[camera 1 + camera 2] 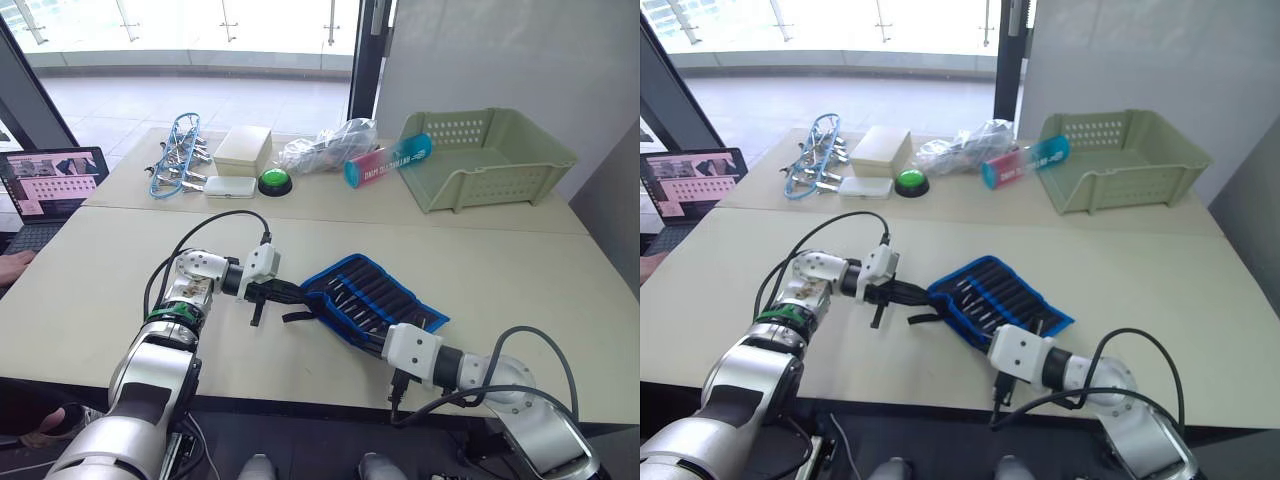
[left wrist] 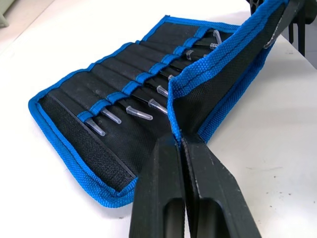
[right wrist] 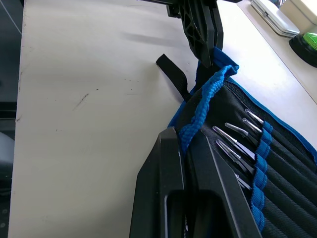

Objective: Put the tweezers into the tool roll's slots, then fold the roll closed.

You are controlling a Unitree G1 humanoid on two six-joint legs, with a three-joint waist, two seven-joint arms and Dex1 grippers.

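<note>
The tool roll (image 1: 385, 295), black fabric edged in bright blue, lies open on the near table. Several tweezers (image 2: 143, 101) sit in its slots (image 2: 124, 74) with their capped tips showing. Its left flap (image 2: 223, 84) is lifted and partly folded over. My left gripper (image 2: 179, 141) is shut on the flap's blue edge at the roll's left end (image 1: 300, 293). My right gripper (image 3: 181, 136) is shut on the same blue edging at the near corner (image 1: 378, 338). The black strap (image 3: 173, 74) trails on the table beside the roll.
On the far table stand a green plastic basket (image 1: 490, 155), a pink and teal tube (image 1: 385, 160), a plastic bag (image 1: 330, 145), a green button (image 1: 273, 181), a beige box (image 1: 243, 148) and a blue-wire clip bundle (image 1: 178, 155). A laptop (image 1: 50, 185) sits at the left.
</note>
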